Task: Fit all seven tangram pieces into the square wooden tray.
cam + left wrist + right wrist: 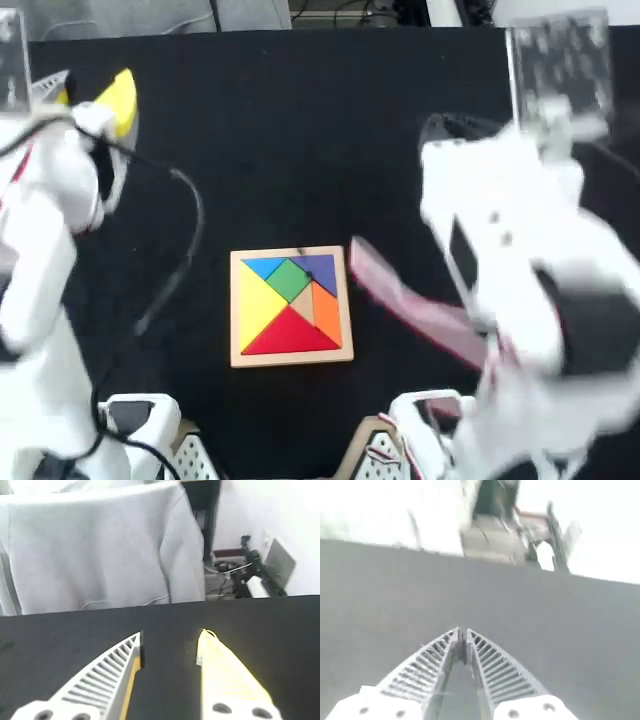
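Observation:
The square wooden tray (238, 357) lies in the middle of the black table. Inside it sit coloured tangram pieces: a blue triangle (262, 266), a green square (290, 280), a purple piece (320, 268), a yellow triangle (257, 305), an orange piece (329, 312), a red triangle (292, 334) and a small tan triangle (305, 303). They fill the tray edge to edge. My left gripper (88, 90) (170, 641) hovers open at the far left of the table, holding nothing. My right gripper (360, 255) (462, 633) is shut and empty, its blurred tip high over the table, beyond the tray to the back right.
A cable (185, 230) hangs from the left arm, in the air left of the tray. Arm bases (150, 425) stand at the near edge. A grey cloth-covered shape (95, 545) stands beyond the far edge, and a clear plate is fixed on the right arm at the back right.

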`<action>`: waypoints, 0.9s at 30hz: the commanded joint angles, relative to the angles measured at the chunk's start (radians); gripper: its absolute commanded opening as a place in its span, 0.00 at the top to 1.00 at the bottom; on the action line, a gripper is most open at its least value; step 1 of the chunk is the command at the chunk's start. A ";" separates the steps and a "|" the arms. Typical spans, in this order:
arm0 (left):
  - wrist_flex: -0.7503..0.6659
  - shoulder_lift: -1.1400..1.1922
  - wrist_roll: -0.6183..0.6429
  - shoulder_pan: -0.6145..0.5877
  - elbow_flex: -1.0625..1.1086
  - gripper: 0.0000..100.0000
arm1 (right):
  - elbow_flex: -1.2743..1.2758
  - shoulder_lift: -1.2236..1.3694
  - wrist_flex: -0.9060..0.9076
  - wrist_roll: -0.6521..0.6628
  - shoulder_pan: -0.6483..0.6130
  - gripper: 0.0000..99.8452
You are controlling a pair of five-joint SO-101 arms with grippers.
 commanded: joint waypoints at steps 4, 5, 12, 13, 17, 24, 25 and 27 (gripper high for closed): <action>0.339 -0.025 0.000 0.088 -0.522 0.81 | -0.136 -0.165 0.092 0.014 0.002 0.99; 0.338 -0.025 0.000 0.081 -0.549 0.81 | -0.134 -0.196 0.092 0.014 0.037 0.99; 0.336 -0.232 0.002 -0.012 -0.504 0.81 | -0.182 -0.435 0.003 0.015 0.155 0.99; 0.336 -0.279 0.002 -0.012 -0.479 0.81 | -0.180 -0.461 -0.012 0.015 0.157 0.99; 0.336 -0.440 -0.003 -0.012 -0.309 0.81 | -0.179 -0.553 -0.028 0.015 0.158 0.99; 0.333 -0.758 -0.005 -0.012 0.005 0.81 | -0.173 -0.722 -0.021 0.015 0.160 0.99; 0.333 -0.801 -0.005 -0.012 0.051 0.81 | -0.160 -0.745 -0.021 0.015 0.160 0.99; 0.331 -0.873 -0.006 -0.012 0.139 0.81 | -0.120 -0.788 -0.021 0.015 0.161 0.99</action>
